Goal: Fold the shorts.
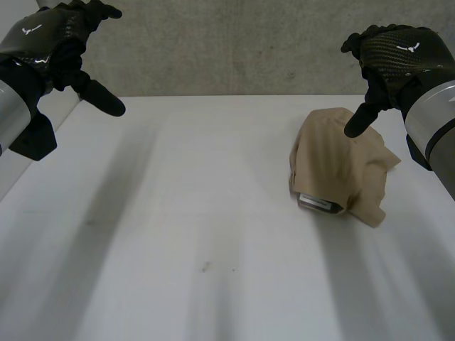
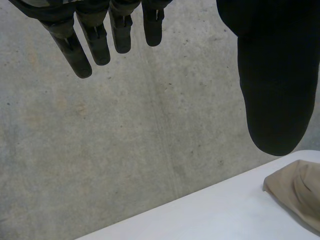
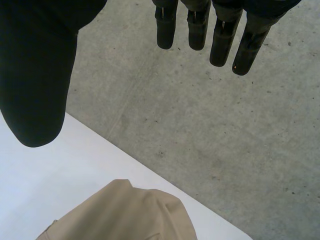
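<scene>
My left robot hand (image 1: 50, 42): fingers straight, apart from thumb, empty, raised at the counter's (image 1: 178, 234) left. My right robot hand (image 1: 394, 53): same, empty, above the shorts (image 1: 341, 167), crumpled on the counter's right.

I have both arms raised and spread wide, my left arm (image 1: 11, 106) coming in at the left of the head view and my right arm (image 1: 435, 121) at the right, each hand hanging in the air. The left hand (image 1: 43, 42) is relaxed, its fingers (image 2: 95, 42) straight and side by side, with the thumb (image 2: 275, 85) held well apart from them. The right hand (image 1: 398, 50) mirrors it, fingers (image 3: 222, 40) straight and thumb (image 3: 35, 75) splayed off to the side, pointing level.
</scene>
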Motion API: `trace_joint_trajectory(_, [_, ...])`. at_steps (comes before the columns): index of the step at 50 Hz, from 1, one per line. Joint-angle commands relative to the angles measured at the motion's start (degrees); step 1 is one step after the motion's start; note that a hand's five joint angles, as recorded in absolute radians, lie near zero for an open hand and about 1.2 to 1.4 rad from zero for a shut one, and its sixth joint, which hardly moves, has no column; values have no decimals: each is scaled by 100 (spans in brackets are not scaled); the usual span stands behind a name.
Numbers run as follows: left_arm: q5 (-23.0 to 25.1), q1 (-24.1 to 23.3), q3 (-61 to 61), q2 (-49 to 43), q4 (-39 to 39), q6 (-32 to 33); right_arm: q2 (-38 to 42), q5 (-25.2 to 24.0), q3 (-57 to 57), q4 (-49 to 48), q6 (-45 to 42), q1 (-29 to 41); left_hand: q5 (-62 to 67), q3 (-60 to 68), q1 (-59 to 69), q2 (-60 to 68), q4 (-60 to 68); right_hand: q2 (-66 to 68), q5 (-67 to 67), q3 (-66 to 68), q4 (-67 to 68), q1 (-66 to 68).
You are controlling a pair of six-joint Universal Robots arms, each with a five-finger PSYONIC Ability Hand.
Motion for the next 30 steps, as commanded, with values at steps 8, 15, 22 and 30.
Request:
trace_joint_trajectory(8, [0, -1, -18, 3, 35, -3, 263, -149, -9, -46, -753, -59, -263, -223, 13, -157, -169, -242, -306, -226, -332, -98])
trace_joint_trajectory(15, [0, -10, -18, -41, 44, 6, 747, -378, 113, 112, -2117, -33, -263, -223, 13, -157, -169, -242, -306, -226, -332, -98])
trace_joint_trajectory(22, [0, -27, -35, -85, 132, 6, 1310, -827, 589, 130, -3577, -174, -263, -223, 13, -157, -169, -242, -306, -226, -332, -98])
trace_joint_trajectory(30, [-9, -27, -141, -182, 360, 6, 2162, -1187, 589, -484, -3850, -472, -263, -223, 13, -157, -169, 168, 104, 185, 79, 313])
